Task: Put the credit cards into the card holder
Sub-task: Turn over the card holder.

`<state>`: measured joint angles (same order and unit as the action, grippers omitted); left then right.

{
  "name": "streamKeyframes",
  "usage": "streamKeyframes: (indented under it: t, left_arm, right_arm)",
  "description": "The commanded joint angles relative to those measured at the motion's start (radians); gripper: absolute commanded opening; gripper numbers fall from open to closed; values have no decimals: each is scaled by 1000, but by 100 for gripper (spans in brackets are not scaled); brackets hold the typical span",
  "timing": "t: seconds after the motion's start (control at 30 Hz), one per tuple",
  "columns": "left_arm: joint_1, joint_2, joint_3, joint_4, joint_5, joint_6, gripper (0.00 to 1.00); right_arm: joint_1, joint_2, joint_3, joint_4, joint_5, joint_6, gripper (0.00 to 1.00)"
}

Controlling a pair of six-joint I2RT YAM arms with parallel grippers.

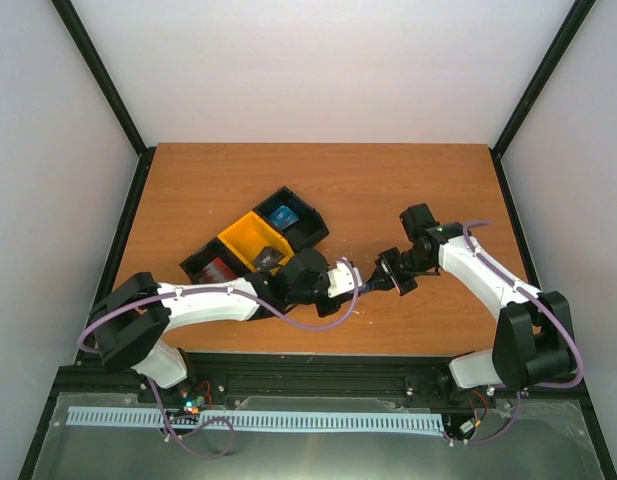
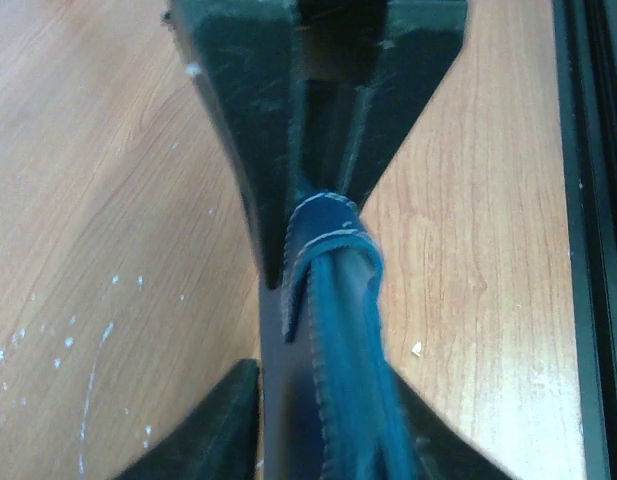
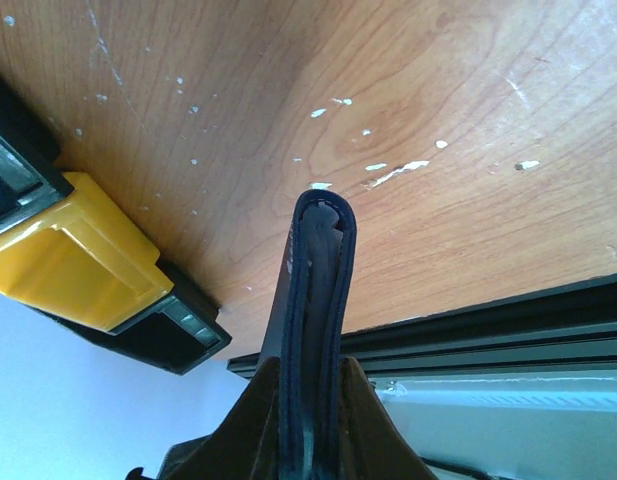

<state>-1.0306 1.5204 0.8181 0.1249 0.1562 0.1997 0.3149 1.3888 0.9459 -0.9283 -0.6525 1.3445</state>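
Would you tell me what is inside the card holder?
The card holder shows edge-on, nearly folded: only its blue lining is visible in the gap. Anything deeper between the halves is hidden.

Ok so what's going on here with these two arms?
Both arms are holding one thing between them. The dark blue card holder is pinched by the left gripper at one end and by the right gripper at the other, over the near middle of the table. Neither gripper holds a card. Something reddish, possibly the credit cards, lies in a black bin to the left.
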Motion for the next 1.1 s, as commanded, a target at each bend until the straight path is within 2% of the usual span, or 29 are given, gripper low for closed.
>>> streamKeyframes:
  t: [0.0, 0.07, 0.13, 0.27, 0.4, 0.5, 0.6, 0.7, 0.83, 0.97, 1.07]
  left_arm:
    - [-1, 41, 82, -3, 24, 39, 17]
    - [-1, 56, 96, -28, 27, 28, 4]
    - [-1, 60, 101, -54, 36, 17, 1]
    - [0, 55, 129, -140, 49, -29, 1]
    - [15, 28, 106, -175, 119, -90, 1]
    - [50, 13, 103, -244, 173, -124, 1]
    - [98, -18, 106, -336, 257, -137, 1]
    - [141, -78, 113, -387, 359, -134, 1]
    - [196, -111, 194, -494, 534, -125, 1]
    - [255, -109, 258, -572, 731, -119, 1]
    - [272, -99, 305, -623, 816, -93, 1]
  right_arm:
    - [11, -10, 22, -25, -53, -5, 3]
    - [12, -7, 17, -10, -50, -38, 3]
    - [11, -5, 8, 32, -46, -115, 6]
    - [-5, -40, -8, 127, -57, -310, 29]
    - [-86, -128, 10, 150, -42, -493, 63]
    - [-168, -207, -17, 184, -57, -601, 77]
    - [-218, -260, -64, 241, -124, -701, 80]
    - [-220, -328, -114, 384, -233, -806, 80]
    - [-215, -423, -156, 510, -335, -961, 82]
    - [-199, -475, -207, 653, -446, -970, 84]
    - [-140, -484, -203, 667, -485, -991, 86]
